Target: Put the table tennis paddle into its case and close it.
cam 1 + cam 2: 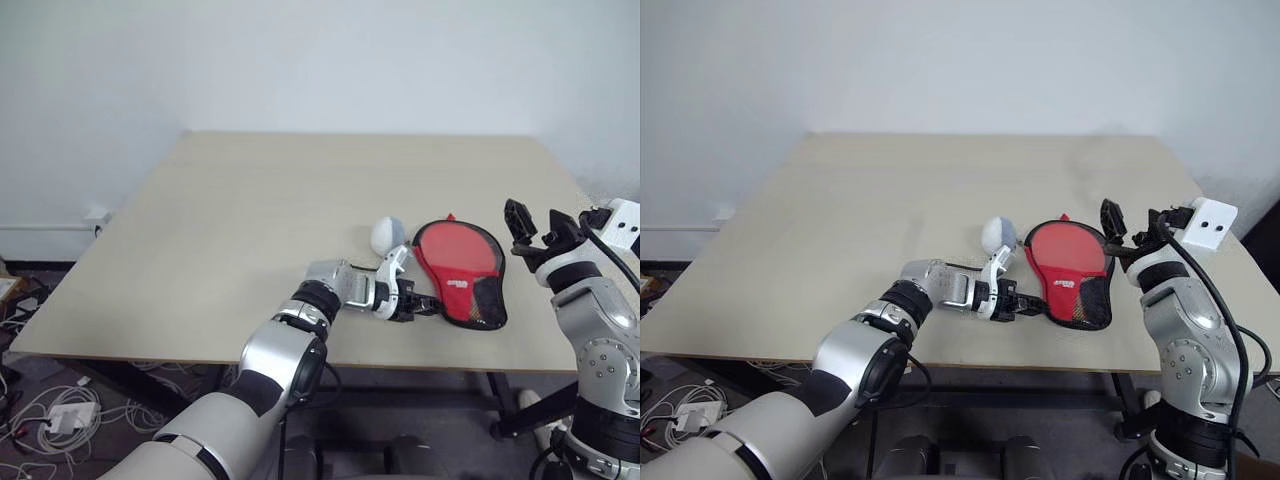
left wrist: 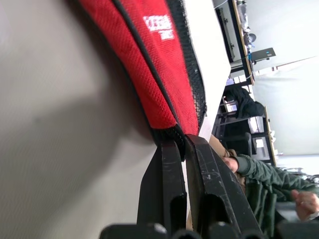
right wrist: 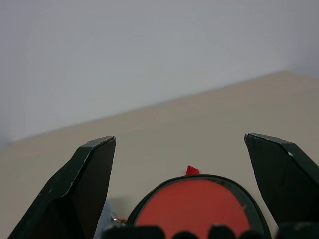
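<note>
The case (image 1: 459, 262) lies flat near the table's front right, red face up, with black zipper edging, a white logo and a black mesh pocket at its near end. My left gripper (image 1: 432, 303) is shut on the case's black edge at its near left side; the left wrist view shows the two fingers (image 2: 164, 174) pinching that edging (image 2: 167, 134). My right gripper (image 1: 538, 228) hovers open just right of the case and above it, with the case's round end (image 3: 194, 204) below between its fingers. The table tennis paddle is hidden.
A small grey-white soft lump (image 1: 388, 235) rests on the table (image 1: 250, 220) just left of the case's far end. The table's front edge runs close under the case. A seated person in a green sleeve (image 2: 259, 174) appears beyond the table's edge.
</note>
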Available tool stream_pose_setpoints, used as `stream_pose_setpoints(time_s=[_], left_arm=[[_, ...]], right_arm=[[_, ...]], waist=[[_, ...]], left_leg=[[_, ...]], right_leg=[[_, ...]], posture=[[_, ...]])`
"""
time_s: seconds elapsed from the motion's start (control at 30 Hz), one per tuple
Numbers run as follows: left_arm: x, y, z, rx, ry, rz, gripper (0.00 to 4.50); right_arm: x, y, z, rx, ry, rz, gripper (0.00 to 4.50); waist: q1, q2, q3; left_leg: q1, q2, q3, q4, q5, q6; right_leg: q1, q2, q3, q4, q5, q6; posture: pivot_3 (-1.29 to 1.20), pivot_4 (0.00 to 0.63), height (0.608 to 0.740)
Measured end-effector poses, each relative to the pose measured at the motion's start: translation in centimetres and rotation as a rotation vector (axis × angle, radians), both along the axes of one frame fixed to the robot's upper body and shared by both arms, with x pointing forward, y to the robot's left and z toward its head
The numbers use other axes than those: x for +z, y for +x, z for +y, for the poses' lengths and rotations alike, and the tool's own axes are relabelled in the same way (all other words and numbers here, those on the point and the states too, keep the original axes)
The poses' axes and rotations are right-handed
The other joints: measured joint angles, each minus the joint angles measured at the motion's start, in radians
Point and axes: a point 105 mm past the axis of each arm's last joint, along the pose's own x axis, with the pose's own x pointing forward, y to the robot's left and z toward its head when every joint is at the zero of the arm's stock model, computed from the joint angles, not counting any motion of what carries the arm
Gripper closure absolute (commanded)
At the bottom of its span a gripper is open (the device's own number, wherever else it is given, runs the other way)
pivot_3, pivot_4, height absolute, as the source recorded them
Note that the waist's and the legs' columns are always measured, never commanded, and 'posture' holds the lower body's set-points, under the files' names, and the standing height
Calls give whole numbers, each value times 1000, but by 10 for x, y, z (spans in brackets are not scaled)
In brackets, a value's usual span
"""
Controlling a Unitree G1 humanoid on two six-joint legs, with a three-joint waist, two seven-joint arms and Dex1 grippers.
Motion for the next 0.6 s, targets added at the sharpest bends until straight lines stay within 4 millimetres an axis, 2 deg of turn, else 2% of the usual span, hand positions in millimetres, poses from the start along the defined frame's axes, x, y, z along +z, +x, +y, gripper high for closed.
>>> stream_pose_setpoints(time_s=[0.17, 0.27, 0.33, 0.4, 0.47, 0.6], left_arm=[[6, -15, 2, -82, -6, 93, 4467], [3, -21, 7, -114, 59, 132, 4467], [11, -23, 14, -147, 73, 142, 4467], [28, -26, 23, -195, 56, 128, 4467], [36, -27, 35, -214, 49, 125, 4467], [44, -24, 73, -210, 59, 86, 4467]], right_arm=[[-2, 0, 2, -1, 10, -5, 0], [-6, 0, 3, 7, 1, 7, 0], [-10, 2, 3, 7, -1, 19, 0], [-10, 4, 4, 12, -2, 21, 0], [-9, 6, 4, 13, -2, 16, 0], [-9, 8, 4, 18, -4, 15, 0]], waist=[[-1, 0, 0], [-1, 0, 0], [-2, 0, 0], [-7, 1, 0], [-15, 1, 0], [-27, 1, 0]], left_leg=[[0, 0, 0, 0, 0, 0], [0, 0, 0, 0, 0, 0], [0, 0, 0, 0, 0, 0], [0, 0, 0, -2, 0, 0], [1, 0, 0, -5, 2, -3], [2, 0, -1, -8, 3, -5]], right_leg=[[0, 0, 0, 0, 0, 0], [0, 0, 0, 0, 0, 0], [0, 0, 0, 0, 0, 0], [-1, 0, 1, 0, 0, 0], [-1, 0, 1, 0, 0, 0], [-2, 0, 1, 1, 0, 0]], posture=[[0, 0, 740], [0, 0, 740], [0, 0, 740], [0, 0, 740], [0, 0, 740], [0, 0, 740]])
